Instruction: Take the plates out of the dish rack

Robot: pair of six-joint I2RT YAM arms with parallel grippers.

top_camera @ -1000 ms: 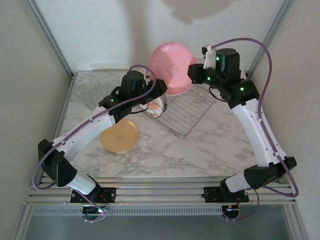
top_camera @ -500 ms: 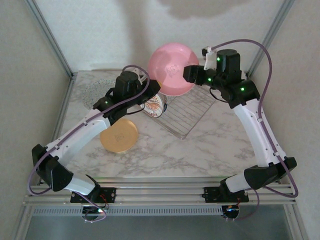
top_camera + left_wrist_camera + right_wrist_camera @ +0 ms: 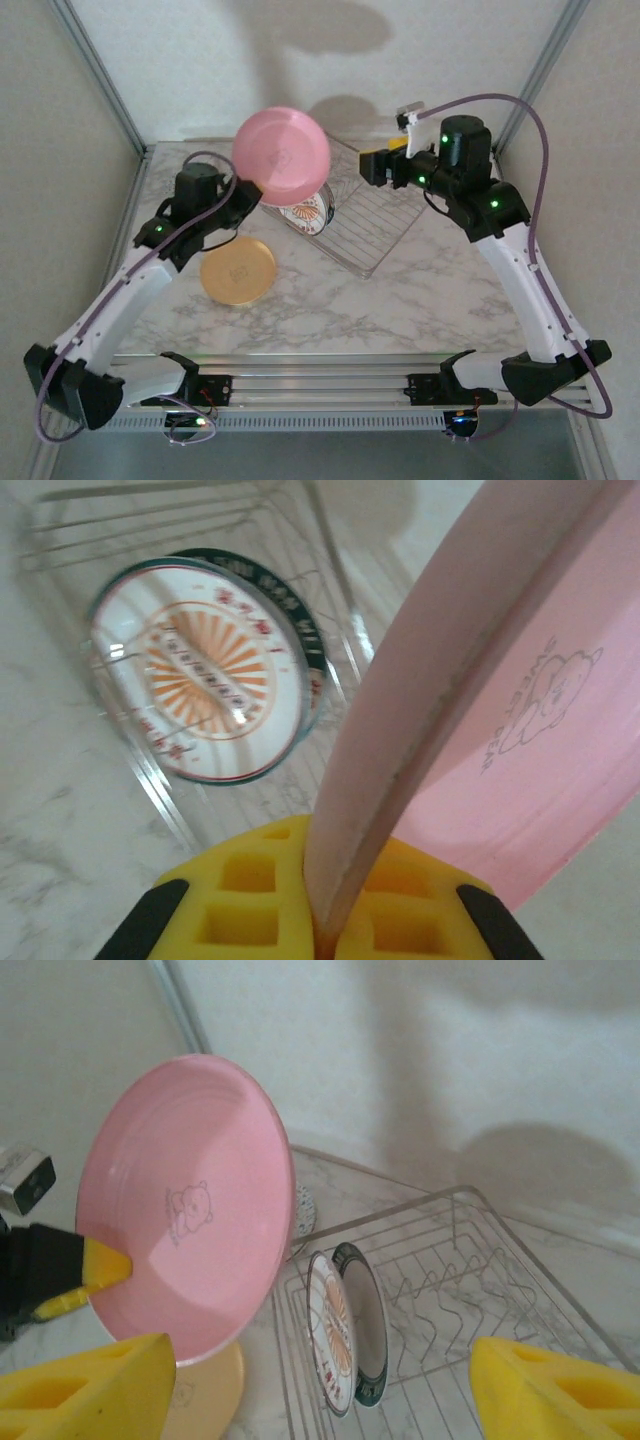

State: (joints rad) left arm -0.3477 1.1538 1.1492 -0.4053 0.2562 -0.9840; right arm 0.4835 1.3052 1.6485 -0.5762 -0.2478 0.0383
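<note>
Pink plate (image 3: 282,152): held in the air on a tilt, above the left end of the dish rack and touching neither it nor the tabletop; a small bear print shows on its face.
Left gripper (image 3: 248,193): jaws pinching the pink plate's lower rim between yellow pads (image 3: 230,910).
Right gripper (image 3: 375,166): over the far side of the rack, jaws spread wide, yellow pads (image 3: 85,1390) well apart with nothing between them.
Dish rack (image 3: 385,235): silver wire, sitting at an angle on the marble tabletop (image 3: 400,300).
Sunburst plate (image 3: 200,680): standing on edge at the rack's left end.
Dark-rimmed plate (image 3: 368,1325): upright just behind the sunburst plate, nearly touching it.
Orange plate (image 3: 238,270): lying flat on the tabletop, left of the rack and apart from it.
</note>
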